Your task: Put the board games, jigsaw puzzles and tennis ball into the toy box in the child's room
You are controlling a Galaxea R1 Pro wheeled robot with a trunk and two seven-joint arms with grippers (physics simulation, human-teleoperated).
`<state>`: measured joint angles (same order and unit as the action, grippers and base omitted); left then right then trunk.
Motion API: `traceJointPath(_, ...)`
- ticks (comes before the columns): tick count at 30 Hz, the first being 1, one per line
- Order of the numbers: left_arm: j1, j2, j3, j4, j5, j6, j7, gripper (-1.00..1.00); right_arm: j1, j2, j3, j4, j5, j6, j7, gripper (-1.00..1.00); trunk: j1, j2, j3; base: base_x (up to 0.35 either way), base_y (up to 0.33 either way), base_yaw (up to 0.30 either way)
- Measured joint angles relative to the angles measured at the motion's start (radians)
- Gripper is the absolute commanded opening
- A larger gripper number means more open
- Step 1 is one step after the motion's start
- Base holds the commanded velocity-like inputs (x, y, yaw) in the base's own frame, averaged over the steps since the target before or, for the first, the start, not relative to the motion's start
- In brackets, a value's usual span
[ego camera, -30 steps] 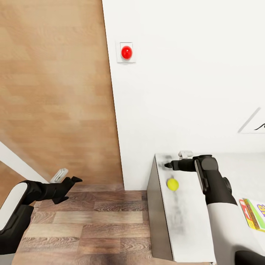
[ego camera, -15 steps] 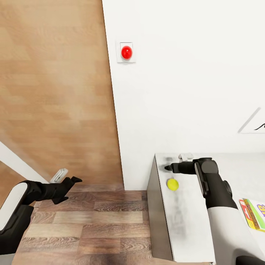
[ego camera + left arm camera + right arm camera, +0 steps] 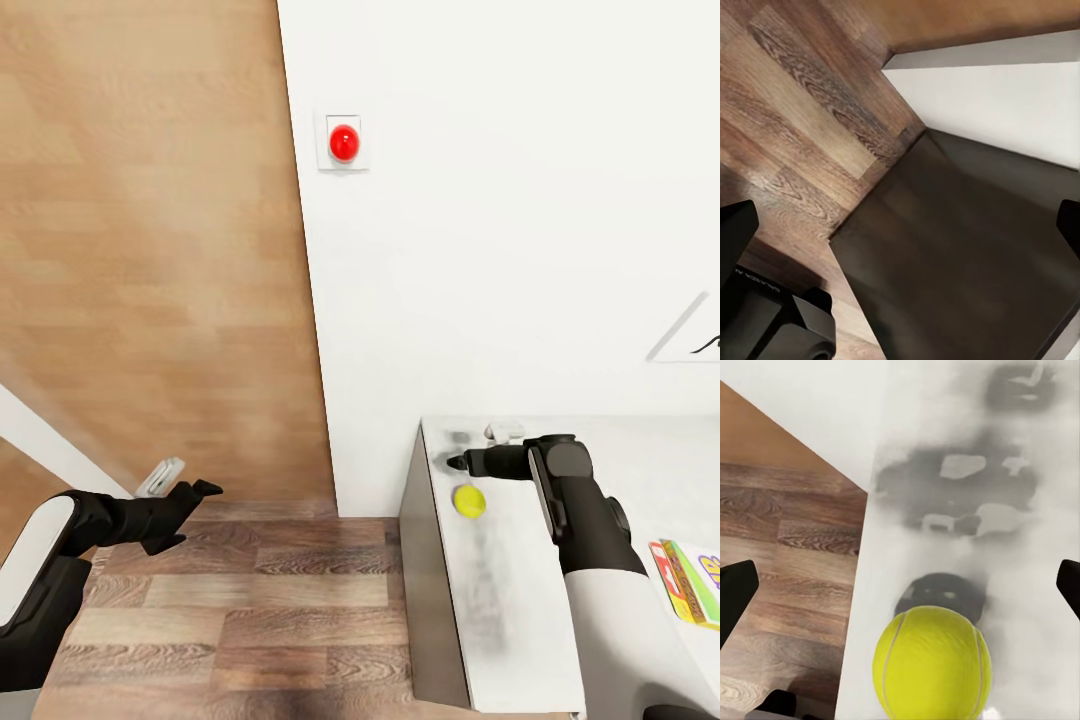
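Note:
The yellow-green tennis ball (image 3: 468, 501) (image 3: 932, 664) lies near the left end of the light grey table (image 3: 500, 610). My right gripper (image 3: 457, 463) (image 3: 900, 589) hovers just beyond the ball, pointing left. It is open, its fingertips (image 3: 735, 596) far apart and nothing between them. One board game (image 3: 690, 580), the SKIP-BO box, lies flat at the right edge of the head view. My left gripper (image 3: 195, 512) (image 3: 900, 229) hangs open over the wood floor, left of the table. The toy box and the jigsaw puzzles are out of view.
A white wall with a red round button (image 3: 344, 142) stands behind the table. The table's dark grey side (image 3: 432, 600) (image 3: 967, 255) drops to the plank floor (image 3: 250, 620). A wooden door panel (image 3: 150, 250) covers the left. A picture's corner (image 3: 690, 335) shows at right.
My right gripper has come slightly nearer, closing in on the tennis ball. The ball, the left arm and the camera have not moved.

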<state>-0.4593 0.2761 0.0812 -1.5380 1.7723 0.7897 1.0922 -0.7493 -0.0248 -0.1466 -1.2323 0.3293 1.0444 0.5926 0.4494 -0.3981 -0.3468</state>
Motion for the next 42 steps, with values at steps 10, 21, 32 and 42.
traceJointPath(10,0.0,0.0,0.0,0.0,0.001,0.0,0.0,1.0,0.017,0.0,0.0,-0.004,0.001,0.0,0.0,1.0,0.0,0.0,0.0,0.0,0.0,0.0)
traceJointPath(21,0.0,0.001,0.001,0.0,0.001,0.0,0.0,1.0,0.032,-0.003,-0.001,-0.009,0.001,0.0,0.0,1.0,0.0,0.0,0.0,0.0,0.0,0.0)
traceJointPath(32,0.0,0.001,0.002,0.0,0.001,0.0,0.0,1.0,0.054,-0.006,-0.001,-0.01,0.002,0.0,0.0,1.0,0.0,0.0,0.0,0.0,0.0,0.0)
traceJointPath(42,0.0,0.001,0.002,0.0,0.001,0.0,0.0,1.0,0.068,-0.008,-0.002,-0.011,0.002,0.0,0.0,1.0,0.0,0.0,0.0,0.0,0.0,0.0)
